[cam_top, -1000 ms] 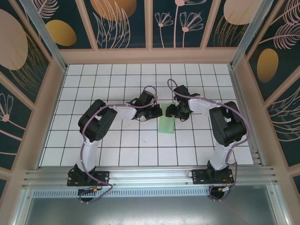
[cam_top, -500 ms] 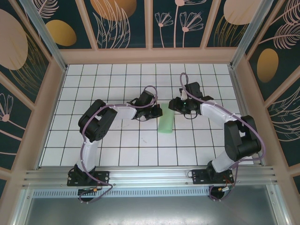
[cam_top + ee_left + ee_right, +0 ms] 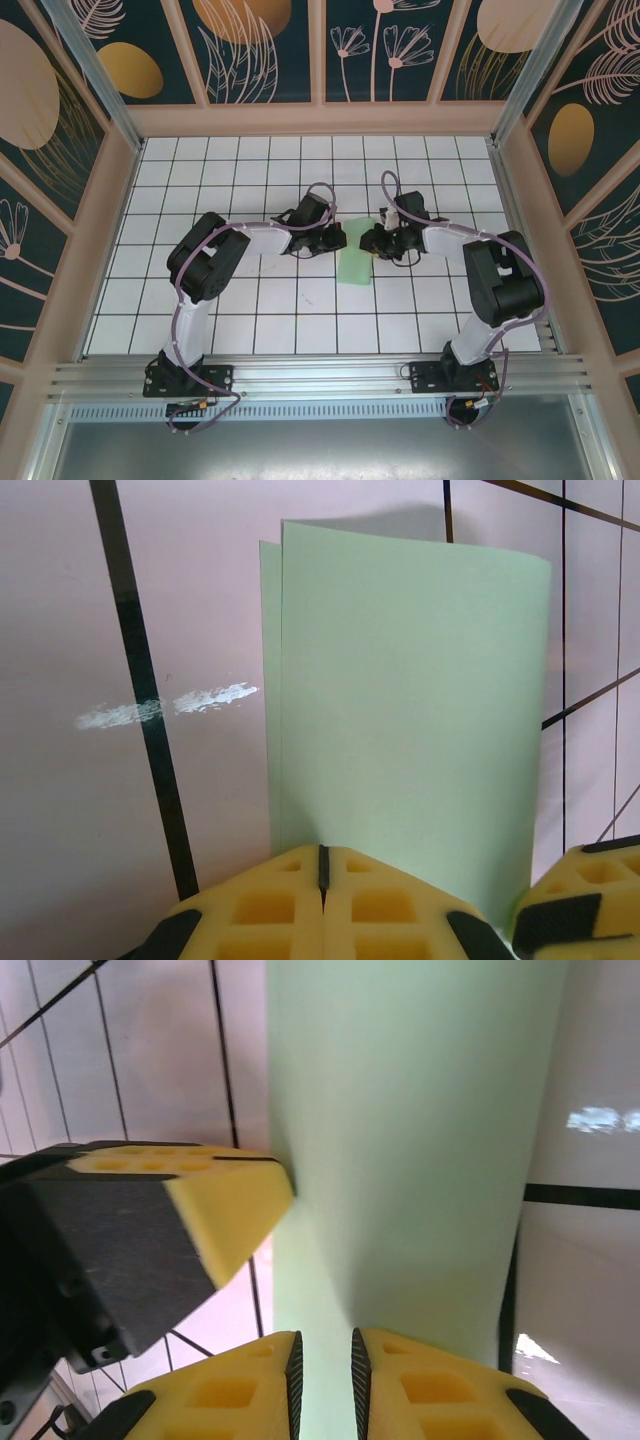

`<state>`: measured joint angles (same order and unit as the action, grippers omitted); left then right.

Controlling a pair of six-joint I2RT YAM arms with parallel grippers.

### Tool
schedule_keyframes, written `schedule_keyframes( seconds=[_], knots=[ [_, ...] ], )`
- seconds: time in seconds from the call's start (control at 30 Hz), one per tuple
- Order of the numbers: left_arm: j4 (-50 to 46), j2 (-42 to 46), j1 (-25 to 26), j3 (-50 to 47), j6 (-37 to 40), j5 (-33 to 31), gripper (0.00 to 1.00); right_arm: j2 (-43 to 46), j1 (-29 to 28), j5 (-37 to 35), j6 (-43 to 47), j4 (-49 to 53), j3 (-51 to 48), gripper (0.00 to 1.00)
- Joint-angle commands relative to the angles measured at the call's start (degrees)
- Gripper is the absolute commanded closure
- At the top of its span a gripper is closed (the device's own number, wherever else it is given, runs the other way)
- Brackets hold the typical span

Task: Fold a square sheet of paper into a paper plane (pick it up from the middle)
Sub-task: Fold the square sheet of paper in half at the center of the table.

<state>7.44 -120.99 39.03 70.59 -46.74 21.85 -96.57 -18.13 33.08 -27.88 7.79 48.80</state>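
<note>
Pinching the folded pale mint-green paper sheet in closed left fingers, I see it stretch straight ahead, with the right fingers just beside, nearly shut around it, grip unclear.

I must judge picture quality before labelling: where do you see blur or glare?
Left wrist view: the sheet is sharp; a white streak, perhaps glare, lies on the table beside it. Right wrist view: the sheet is blurred. Top view: even light.
</note>
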Motion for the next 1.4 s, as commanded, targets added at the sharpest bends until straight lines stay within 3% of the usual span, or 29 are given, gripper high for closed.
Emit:
schedule_keyframes(
  seconds=[0.0, 0.63, 0.9, 1.1, 1.37],
  knots=[
    [-5.5, -3.3, 0.3, -0.3, 1.1, -2.4, 0.96, -1.3, 1.0, 0.8, 1.2, -1.8, -1.2, 0.76],
    [-5.7, -3.9, 0.3, 0.1, 1.3, -2.1, 0.96, -4.5, 1.9, -4.7, 1.9, -0.2, -4.1, 0.73],
    [-5.8, -3.7, 0.3, 0.2, 1.5, -1.9, 0.96, 3.5, 1.8, 2.7, 1.4, -0.1, -2.6, 0.72],
    [-5.7, -3.9, 0.3, 0.4, 1.5, -1.6, 0.96, 3.4, 1.5, 7.6, 0.8, -2.3, -5.1, 0.72],
    [-5.8, -3.9, 0.3, 0.4, 1.6, -1.5, 0.96, -0.5, 1.6, 4.9, 2.4, -1.6, -7.7, 0.72]
  ],
)
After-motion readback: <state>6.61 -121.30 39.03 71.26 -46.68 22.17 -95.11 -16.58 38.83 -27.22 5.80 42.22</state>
